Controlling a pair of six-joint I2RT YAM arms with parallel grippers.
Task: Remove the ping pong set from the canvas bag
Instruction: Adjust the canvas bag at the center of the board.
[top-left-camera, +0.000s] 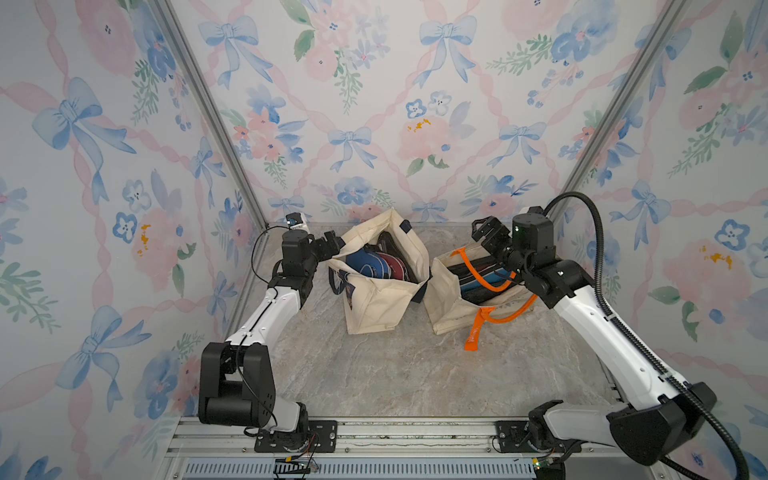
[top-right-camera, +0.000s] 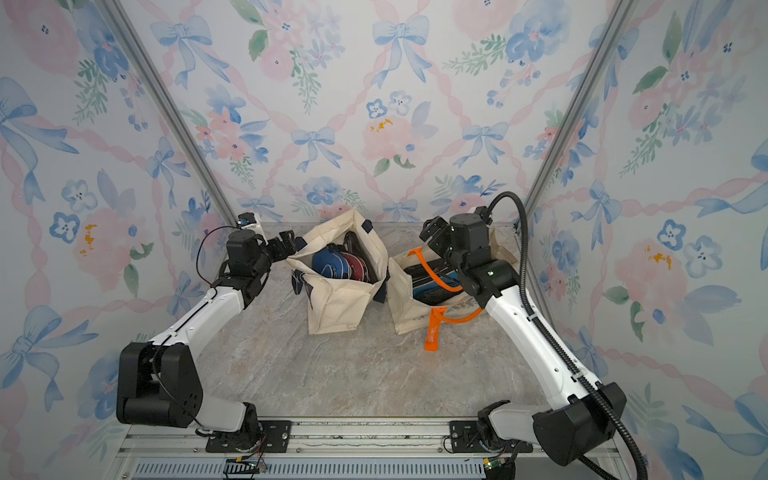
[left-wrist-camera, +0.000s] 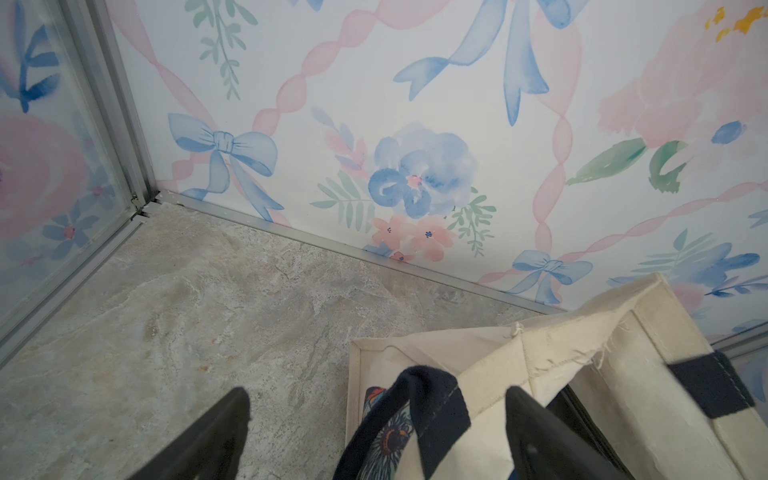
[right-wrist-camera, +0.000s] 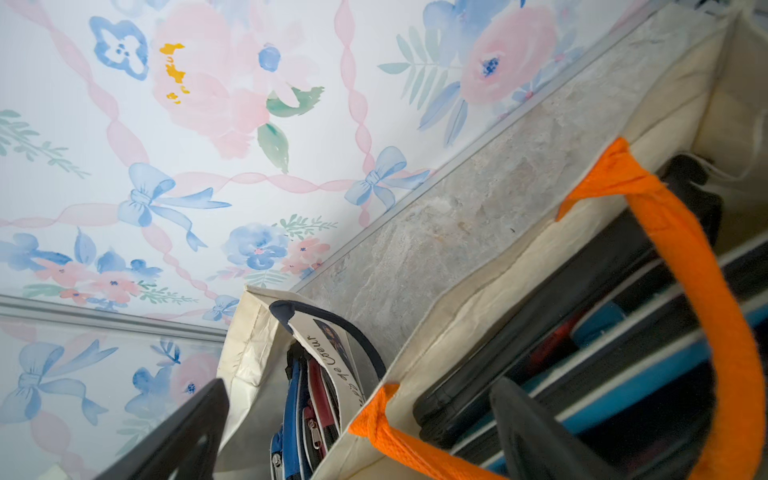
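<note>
set | blue case (top-left-camera: 360, 261) and maroon case (top-left-camera: 390, 266) are packed upright in the navy-handled canvas bag (top-left-camera: 374, 309), 11 o'clock on the counter (top-left-camera: 415, 374); teal case (top-left-camera: 486, 277) in the orange-handled bag (top-left-camera: 446, 313), 1 o'clock | left tool (top-left-camera: 330, 244) is held wide at the navy-handled canvas bag's 9 o'clock rim, nothing gripped | right tool (top-left-camera: 485, 230) wide, empty | cases are judged light, soft-sided; the exposed top edge is to be pinched
</note>
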